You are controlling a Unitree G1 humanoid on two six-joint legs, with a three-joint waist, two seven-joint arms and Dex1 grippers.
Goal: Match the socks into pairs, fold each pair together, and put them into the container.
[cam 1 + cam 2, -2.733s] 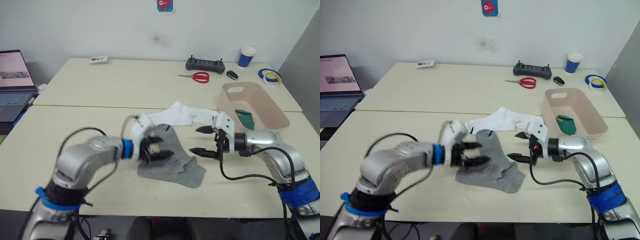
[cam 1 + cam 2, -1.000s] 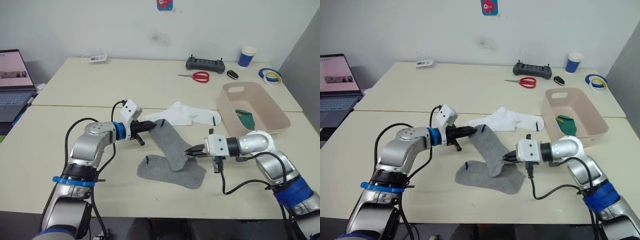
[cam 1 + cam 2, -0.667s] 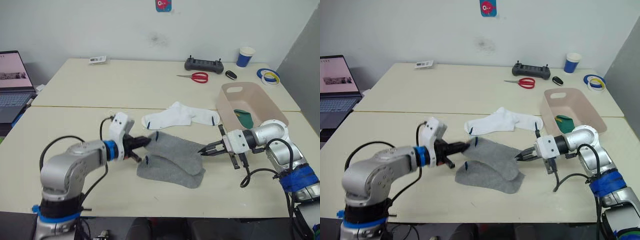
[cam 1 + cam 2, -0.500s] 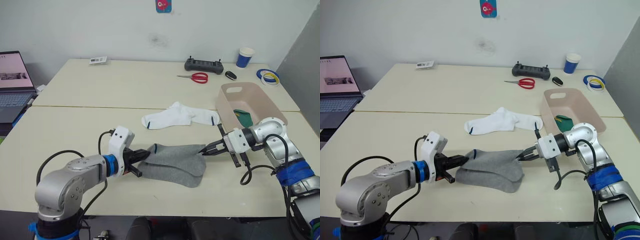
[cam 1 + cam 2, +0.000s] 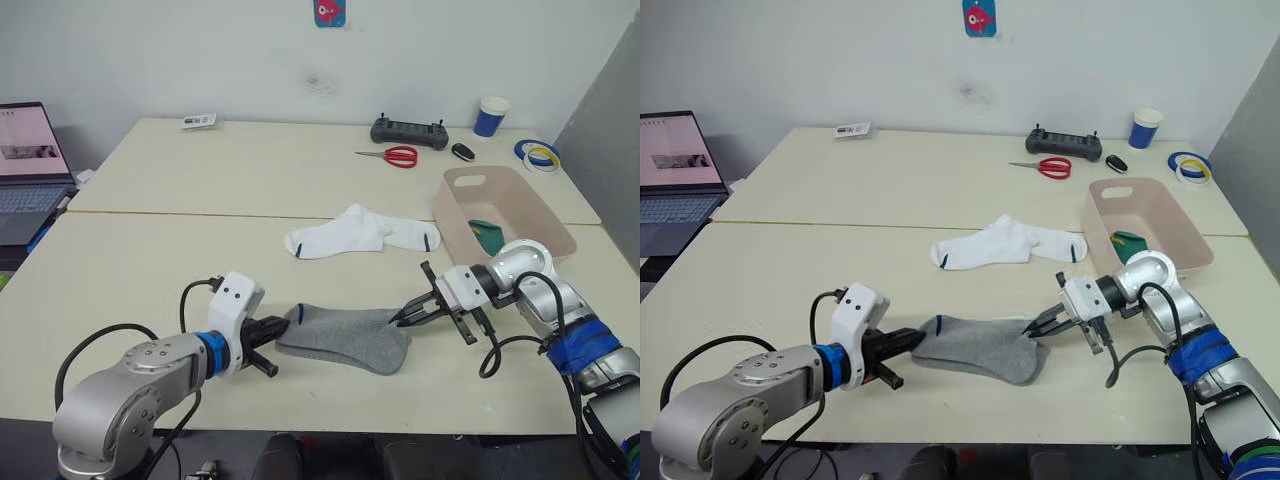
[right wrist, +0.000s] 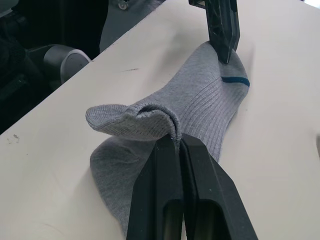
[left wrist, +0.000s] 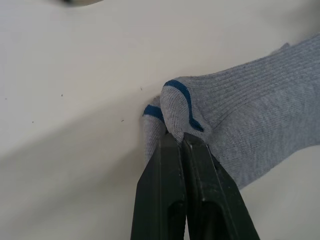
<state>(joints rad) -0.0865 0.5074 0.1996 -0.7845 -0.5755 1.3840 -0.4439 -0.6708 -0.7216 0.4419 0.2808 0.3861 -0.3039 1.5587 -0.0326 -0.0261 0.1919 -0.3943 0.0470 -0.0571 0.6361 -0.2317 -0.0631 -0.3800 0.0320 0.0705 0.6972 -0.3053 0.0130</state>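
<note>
Both grippers are clamped on the grey socks [image 5: 345, 335]: left gripper [image 5: 283, 326] at one end, right gripper [image 5: 403, 318] at the other. Keep both ends level and edges aligned; fold only once they lie flat.

One grey sock is held stretched just above the other on the near bench [image 5: 790, 270], left gripper [image 5: 917, 338] pinched on the toe end and right gripper [image 5: 1034, 327] pinched on the opposite end, fingers [image 5: 1045, 322] closed. White socks [image 5: 1006, 244] lie further back near the middle, just left of the tub [image 5: 1167, 215], which has a green sock [image 5: 1131, 249] inside. Far bench: scissors [image 5: 1046, 164], black controller [image 5: 1065, 142], blue cup [image 5: 1147, 127], tape rolls [image 5: 1191, 164]; laptop [image 5: 676, 170] at far left.
</note>
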